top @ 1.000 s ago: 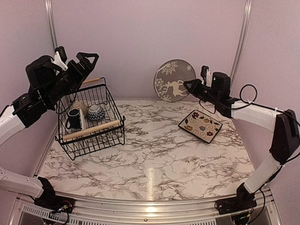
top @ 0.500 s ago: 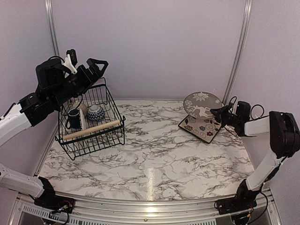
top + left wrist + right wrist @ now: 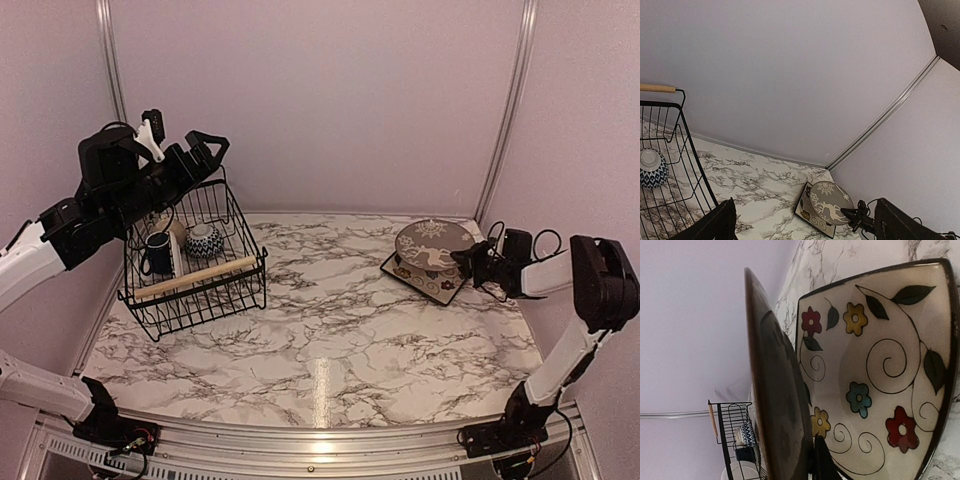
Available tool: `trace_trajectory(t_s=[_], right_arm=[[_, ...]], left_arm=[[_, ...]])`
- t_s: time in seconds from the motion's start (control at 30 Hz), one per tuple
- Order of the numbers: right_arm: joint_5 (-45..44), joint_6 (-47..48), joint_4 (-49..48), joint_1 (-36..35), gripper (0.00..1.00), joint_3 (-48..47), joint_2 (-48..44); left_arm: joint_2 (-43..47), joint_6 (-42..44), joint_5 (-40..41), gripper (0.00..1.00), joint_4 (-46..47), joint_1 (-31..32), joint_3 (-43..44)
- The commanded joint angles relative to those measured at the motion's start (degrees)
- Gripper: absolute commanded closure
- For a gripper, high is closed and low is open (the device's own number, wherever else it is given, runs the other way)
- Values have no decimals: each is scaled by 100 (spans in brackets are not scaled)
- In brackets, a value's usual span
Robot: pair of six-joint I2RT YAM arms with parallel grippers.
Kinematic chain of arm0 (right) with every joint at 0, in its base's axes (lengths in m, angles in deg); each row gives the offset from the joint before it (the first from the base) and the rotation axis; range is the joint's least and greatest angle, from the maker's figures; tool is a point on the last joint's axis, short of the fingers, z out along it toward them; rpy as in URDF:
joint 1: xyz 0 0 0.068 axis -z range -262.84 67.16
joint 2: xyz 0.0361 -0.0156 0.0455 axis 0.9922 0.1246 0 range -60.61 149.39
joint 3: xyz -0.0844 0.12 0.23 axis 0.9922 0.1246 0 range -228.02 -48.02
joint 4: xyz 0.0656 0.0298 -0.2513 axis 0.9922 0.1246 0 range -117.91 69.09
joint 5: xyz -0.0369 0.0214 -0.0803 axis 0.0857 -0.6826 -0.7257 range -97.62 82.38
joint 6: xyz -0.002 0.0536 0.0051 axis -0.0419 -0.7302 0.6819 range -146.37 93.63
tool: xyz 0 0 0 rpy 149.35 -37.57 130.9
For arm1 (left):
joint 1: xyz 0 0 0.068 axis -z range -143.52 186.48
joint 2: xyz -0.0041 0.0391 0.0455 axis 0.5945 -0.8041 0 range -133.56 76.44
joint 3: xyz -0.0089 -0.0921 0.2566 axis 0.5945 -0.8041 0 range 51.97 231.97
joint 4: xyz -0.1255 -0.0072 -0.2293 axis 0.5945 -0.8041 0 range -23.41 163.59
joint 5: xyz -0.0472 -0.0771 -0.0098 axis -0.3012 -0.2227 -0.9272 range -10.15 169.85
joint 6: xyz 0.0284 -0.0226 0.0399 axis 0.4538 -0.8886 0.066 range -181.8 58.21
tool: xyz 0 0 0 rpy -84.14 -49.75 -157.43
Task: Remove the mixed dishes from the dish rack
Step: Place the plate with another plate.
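The dish rack (image 3: 197, 277) is a black wire basket with wooden handles at the left. It holds a dark mug (image 3: 157, 252), a blue patterned bowl (image 3: 204, 240) and a cream bowl (image 3: 172, 228). My left gripper (image 3: 212, 155) is open and empty, high above the rack's far edge. My right gripper (image 3: 466, 258) is shut on the rim of a round grey plate with a white reindeer (image 3: 433, 243). It holds the plate nearly flat just over the square flowered plate (image 3: 420, 281) at the right. In the right wrist view the round plate (image 3: 772, 385) is seen edge-on beside the square plate (image 3: 880, 370).
The back wall and a metal corner post (image 3: 505, 110) stand close behind the plates. In the left wrist view the rack's far wall (image 3: 685, 150) and handle (image 3: 657, 88) are at the left, with marble table (image 3: 765, 185) between the rack and the plates.
My right arm has brought the round plate down from upright near the back wall to nearly flat over the square plate. My left gripper has shifted slightly right above the rack.
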Motion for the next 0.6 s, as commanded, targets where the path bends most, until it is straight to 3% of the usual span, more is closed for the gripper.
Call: trace_trajectory(t_s=[0.0,0.43,0.57], right_arm=[[-103,345,-221,55,100,-259,88],[120,256,-723,62,100,-284,707],[152,224,-864,63,93,-236,818]], left_arm=[[98,81,55,1,-126,30,-28],[-1,-82,-136,1,-28,25,-14],[-42,-117,-201,1,12,28,7]])
